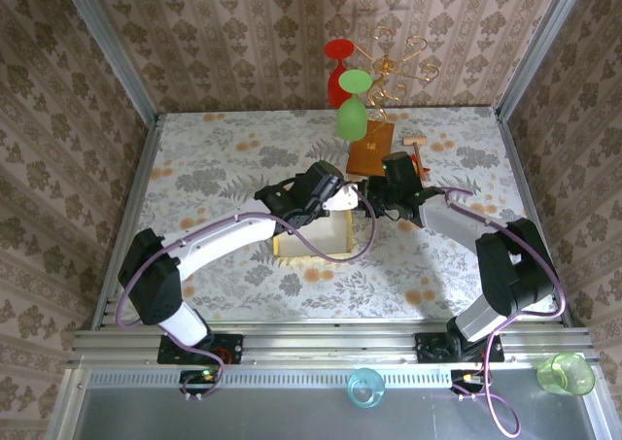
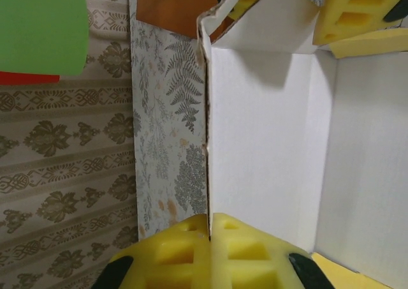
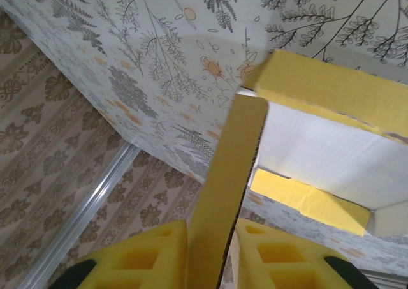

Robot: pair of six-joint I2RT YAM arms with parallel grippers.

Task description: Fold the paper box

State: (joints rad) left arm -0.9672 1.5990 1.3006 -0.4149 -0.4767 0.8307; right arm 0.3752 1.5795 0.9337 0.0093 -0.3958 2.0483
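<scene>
Paper box (image 1: 321, 234) gripped by the left gripper, right one closing on it, mid-bench (image 1: 214, 168).
Top view: both arms meet over the box's far edge. Left wrist: left end effector (image 2: 209, 228) closed on a white upright wall. Right wrist: right end effector (image 3: 211, 238) is closing on a yellow flap.

Top view: left arm (image 1: 225, 240) and its cable (image 1: 342, 256) cover part of the paper box (image 1: 316, 238). Small tan object (image 1: 416, 142) beside the wooden block (image 1: 369, 154) is a wooden mallet. Left wrist view: green glass (image 2: 41, 27) cropped by the frame corner.
</scene>
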